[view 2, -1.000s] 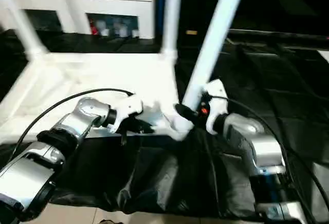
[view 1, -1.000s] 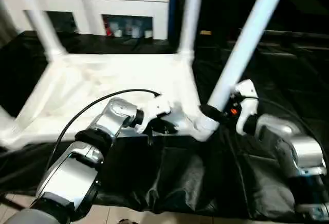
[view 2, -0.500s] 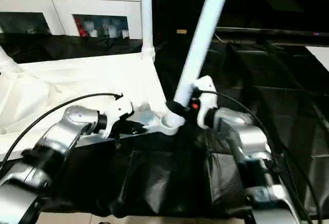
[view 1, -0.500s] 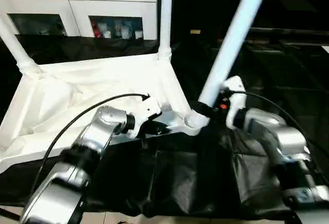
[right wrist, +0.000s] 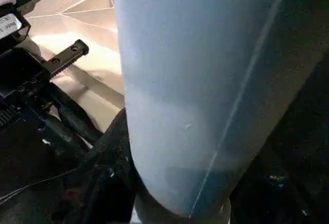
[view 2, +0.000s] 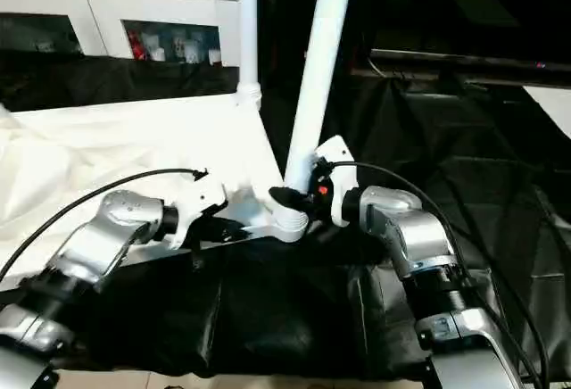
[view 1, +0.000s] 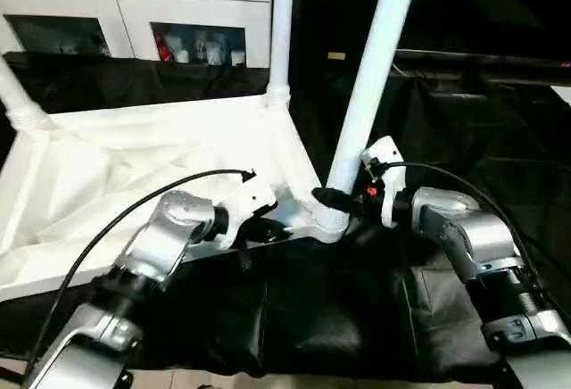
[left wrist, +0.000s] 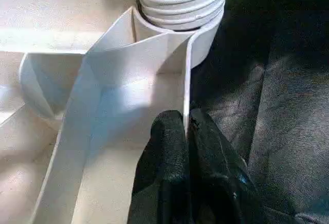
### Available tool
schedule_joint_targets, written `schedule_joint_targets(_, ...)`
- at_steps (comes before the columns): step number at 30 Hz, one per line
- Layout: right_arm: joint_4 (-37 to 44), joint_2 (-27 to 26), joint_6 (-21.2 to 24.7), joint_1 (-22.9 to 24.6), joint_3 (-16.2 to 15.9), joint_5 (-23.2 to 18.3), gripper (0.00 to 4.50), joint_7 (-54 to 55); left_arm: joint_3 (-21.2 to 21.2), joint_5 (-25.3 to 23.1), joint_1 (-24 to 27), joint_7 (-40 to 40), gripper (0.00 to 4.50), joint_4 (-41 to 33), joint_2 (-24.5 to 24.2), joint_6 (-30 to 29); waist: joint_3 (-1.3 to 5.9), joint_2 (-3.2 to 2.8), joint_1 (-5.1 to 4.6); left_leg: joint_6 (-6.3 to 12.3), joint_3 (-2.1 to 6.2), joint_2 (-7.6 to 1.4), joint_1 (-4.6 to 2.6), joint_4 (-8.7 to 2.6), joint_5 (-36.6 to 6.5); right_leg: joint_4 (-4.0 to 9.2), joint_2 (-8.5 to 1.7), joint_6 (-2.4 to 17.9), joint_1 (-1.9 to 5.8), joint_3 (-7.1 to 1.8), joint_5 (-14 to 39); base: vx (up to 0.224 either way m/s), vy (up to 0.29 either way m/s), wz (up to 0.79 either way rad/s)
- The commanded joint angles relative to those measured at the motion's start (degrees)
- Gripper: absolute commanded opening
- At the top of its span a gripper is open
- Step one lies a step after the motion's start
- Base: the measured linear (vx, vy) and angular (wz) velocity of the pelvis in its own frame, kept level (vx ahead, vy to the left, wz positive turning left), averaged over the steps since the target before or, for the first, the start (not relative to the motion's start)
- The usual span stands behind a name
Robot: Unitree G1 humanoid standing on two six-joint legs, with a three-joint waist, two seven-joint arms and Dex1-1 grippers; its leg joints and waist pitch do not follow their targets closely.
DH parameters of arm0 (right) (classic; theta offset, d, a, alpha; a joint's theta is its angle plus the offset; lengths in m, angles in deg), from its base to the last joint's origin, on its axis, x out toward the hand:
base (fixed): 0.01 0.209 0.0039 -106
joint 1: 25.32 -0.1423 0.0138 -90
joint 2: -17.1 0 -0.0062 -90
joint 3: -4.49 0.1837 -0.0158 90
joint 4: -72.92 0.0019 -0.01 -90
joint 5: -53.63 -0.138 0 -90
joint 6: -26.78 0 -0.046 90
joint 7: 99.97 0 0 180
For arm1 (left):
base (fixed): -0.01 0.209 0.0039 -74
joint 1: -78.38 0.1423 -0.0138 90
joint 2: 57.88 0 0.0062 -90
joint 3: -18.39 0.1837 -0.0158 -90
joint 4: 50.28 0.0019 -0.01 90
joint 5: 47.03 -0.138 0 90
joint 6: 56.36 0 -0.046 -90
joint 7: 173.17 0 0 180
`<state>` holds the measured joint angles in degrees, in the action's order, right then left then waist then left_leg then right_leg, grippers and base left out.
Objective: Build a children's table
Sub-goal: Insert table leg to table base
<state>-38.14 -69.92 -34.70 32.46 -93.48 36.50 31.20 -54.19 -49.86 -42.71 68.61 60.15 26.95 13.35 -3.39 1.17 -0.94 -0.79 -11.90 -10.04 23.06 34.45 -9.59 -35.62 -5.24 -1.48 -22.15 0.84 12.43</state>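
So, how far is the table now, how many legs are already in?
Three legs show on the upturned top: two stand in far corners. The third leg sits in the near corner socket; the right claw grips it near its base, while the left claw pinches the top's rim beside it. The fourth corner is out of view, so I cannot judge it.

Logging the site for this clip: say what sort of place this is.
Probably an indoor room set up as a workspace: a white cabinet with glass doors stands behind, black sheeting covers the work surface, pale floor tiles show at its near edge.
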Motion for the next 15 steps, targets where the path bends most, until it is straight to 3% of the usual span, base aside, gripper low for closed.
schedule_joint_targets(1, -1.7, 0.5, -0.2, -0.6, -0.7, 1.4, 1.9, -0.2, -0.7, 0.9, 0.8, 0.7, 0.0, -1.3, -1.0, 1.1, 4.08, 0.33, 0.79, 2.14, 1.37, -3.08, -1.9, -3.97, -10.1, 3.72, -2.59, 17.0, 1.58, -1.29, 3.1, 0.0, 0.0, 0.0)
schedule_joint_targets(4, -2.9, 0.2, -0.8, -0.8, -0.8, 1.7, 1.9, -0.4, -0.9, 2.1, 0.6, 0.8, 0.0, -0.8, 0.2, 6.4, 4.1, 0.47, 0.76, 2.4, 1.35, -3.02, -1.8, -3.89, -9.6, 3.63, -2.58, 17.2, 1.68, -1.29, 2.0, 0.0, 0.0, 0.0)
schedule_joint_targets(10, -4.1, 0.0, -1.5, -0.6, -0.1, 1.7, 1.9, -0.5, 0.5, 0.4, -0.9, -0.4, 0.0, 2.2, 0.8, 9.3, 3.92, 0.55, 1.05, 1.84, 1.35, -3.02, -1.85, -3.95, -11.2, 3.92, -2.65, 16.4, 1.51, -1.39, 5.3, 0.0, 0.0, 0.0)
schedule_joint_targets(11, -4.2, 0.0, -1.6, -0.5, 0.0, 1.6, 1.9, -0.5, 0.6, 0.2, -1.1, -0.8, 0.0, 2.7, 0.8, 9.4, 3.93, 0.02, 1.06, 1.16, 1.31, -2.97, -2.06, -4.01, -12.1, 4.04, -2.48, 16.2, 1.3, -1.41, 5.8, 0.0, 0.0, 0.0)
schedule_joint_targets(13, -4.3, 0.0, -1.5, 0.0, 0.8, 1.0, 1.9, -0.2, 0.2, 0.0, -1.6, -1.8, 0.0, 3.8, 1.2, 9.3, 3.93, 0.19, 1.27, 0.58, 1.33, -3.02, -2.11, -4.06, -12.8, 4.02, -2.54, 16.1, 1.34, -1.45, 6.1, 0.0, 0.0, 0.0)
schedule_joint_targets(14, -4.4, -0.1, -1.5, 0.2, 1.2, 0.7, 1.9, -0.1, -0.1, 0.1, -1.8, -2.3, 0.0, 4.3, 1.5, 9.3, 3.92, -0.31, 1.51, 0.16, 1.43, -3.02, -2.18, -4.13, -13.2, 4.02, -2.62, 16.0, 1.31, -1.43, 6.5, 0.0, 0.0, 0.0)
schedule_joint_targets(15, -4.7, -0.3, -1.6, 1.1, 2.2, 0.0, 1.9, 0.5, -0.4, 0.2, -2.0, -2.5, 0.0, 5.0, 1.7, 9.6, 3.91, -0.24, 1.52, -0.2, 1.44, -3.0, -2.15, -4.2, -13.7, 4.1, -2.55, 15.8, 1.3, -1.42, 6.8, 0.0, 0.0, 0.0)
